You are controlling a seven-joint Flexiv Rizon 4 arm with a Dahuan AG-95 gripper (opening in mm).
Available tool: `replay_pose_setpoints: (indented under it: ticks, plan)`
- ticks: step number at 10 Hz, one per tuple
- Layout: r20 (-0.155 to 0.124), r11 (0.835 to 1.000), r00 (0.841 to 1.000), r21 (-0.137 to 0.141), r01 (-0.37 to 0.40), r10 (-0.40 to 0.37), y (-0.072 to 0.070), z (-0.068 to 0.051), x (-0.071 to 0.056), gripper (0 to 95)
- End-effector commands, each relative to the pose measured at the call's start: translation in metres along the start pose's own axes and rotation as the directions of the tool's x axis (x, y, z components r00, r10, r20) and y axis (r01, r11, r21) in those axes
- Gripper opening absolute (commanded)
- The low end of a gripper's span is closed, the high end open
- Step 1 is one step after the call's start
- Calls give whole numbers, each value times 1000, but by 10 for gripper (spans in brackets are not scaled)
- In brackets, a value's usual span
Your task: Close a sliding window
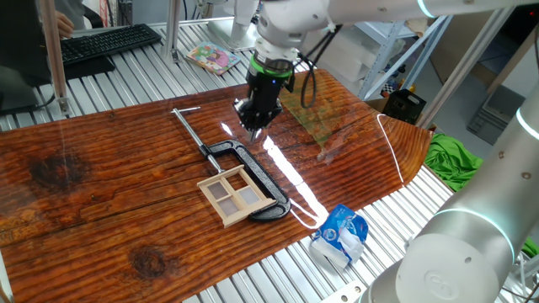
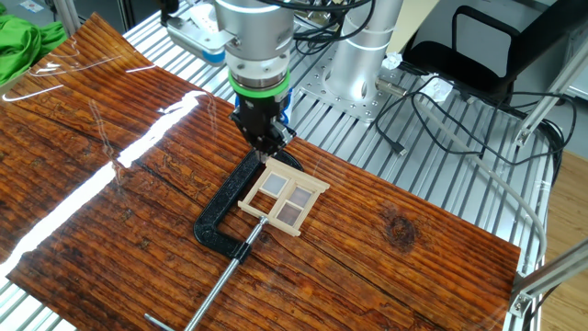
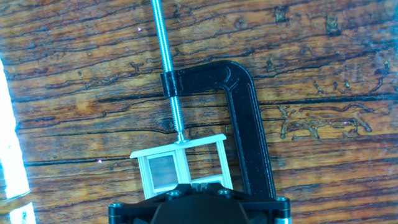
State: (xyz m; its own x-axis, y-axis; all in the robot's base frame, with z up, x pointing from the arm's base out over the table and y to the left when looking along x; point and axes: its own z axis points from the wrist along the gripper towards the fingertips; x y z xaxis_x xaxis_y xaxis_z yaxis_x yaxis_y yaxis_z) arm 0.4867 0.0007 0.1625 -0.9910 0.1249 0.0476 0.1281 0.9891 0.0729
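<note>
We locate the sliding window [image 1: 237,195] flat on the wooden counter [image 1: 101,168], seated in the mouth of the black C-clamp [image 1: 261,181]. The clamp's long steel screw [image 1: 192,133] runs away from the window across the counter; in the hand view its tip meets the middle of one frame edge, and the clamp's black bar lies along the adjoining side of the window. We see three greyish panes and one open quarter behind a cross divider.

We find the gripper [image 1: 254,126] pointing down at the counter, on the side of the window opposite the screw. In one fixed view it is above the clamp's bar, apart from the window. In the other fixed view its tips [image 2: 268,147] hang just beyond the window's far edge [image 2: 283,199], near the clamp's curved end [image 2: 246,175]. In the hand view the window [image 3: 180,168] sits at the bottom centre, partly covered by the gripper body.

The gripper is closed; nothing is visibly held in it.
</note>
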Motion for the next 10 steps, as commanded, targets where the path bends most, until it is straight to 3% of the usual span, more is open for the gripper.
replay_pose_setpoints:
  ticks: [1,10]
  plan:
    - [2,1000,1000,-1,-1,1,-1,3,4,0]
    - [14,1000,1000,-2,1,-1,-9,26,35,0]
